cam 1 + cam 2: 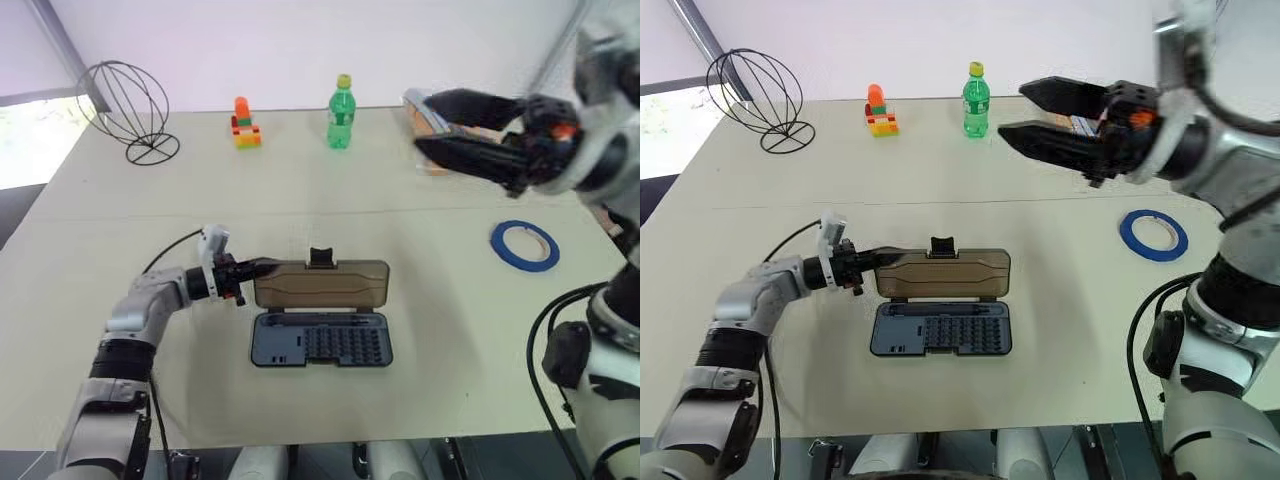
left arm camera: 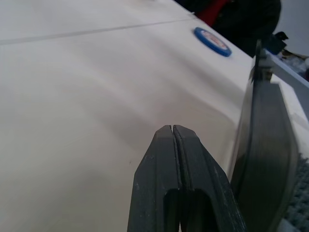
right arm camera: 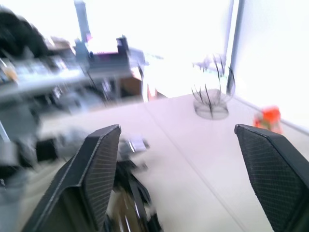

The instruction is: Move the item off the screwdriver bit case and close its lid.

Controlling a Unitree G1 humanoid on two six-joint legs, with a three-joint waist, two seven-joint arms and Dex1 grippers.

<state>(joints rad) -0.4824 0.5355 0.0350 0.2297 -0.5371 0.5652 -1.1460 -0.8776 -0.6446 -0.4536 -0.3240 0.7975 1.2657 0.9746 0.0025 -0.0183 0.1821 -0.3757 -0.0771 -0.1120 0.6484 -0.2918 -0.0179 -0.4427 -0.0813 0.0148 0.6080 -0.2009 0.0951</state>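
The screwdriver bit case (image 1: 320, 341) lies open near the table's front middle, rows of bits showing. Its smoky-brown lid (image 1: 320, 286) is folded back behind it, black latch tab on the far edge. In the left wrist view the lid (image 2: 265, 159) stands raised on edge beside my fingers. My left gripper (image 1: 262, 268) is shut and empty, its tip at the lid's left end. The item, a blue tape ring (image 1: 525, 245), lies flat on the table to the right, apart from the case. My right gripper (image 1: 1025, 112) is held high above the table's far right, open and empty, pointing left.
A black wire sphere (image 1: 125, 105) stands at the back left. An orange toy block stack (image 1: 245, 125) and a green bottle (image 1: 341, 112) stand along the far edge. A plastic package (image 1: 1080, 125) sits behind my right gripper.
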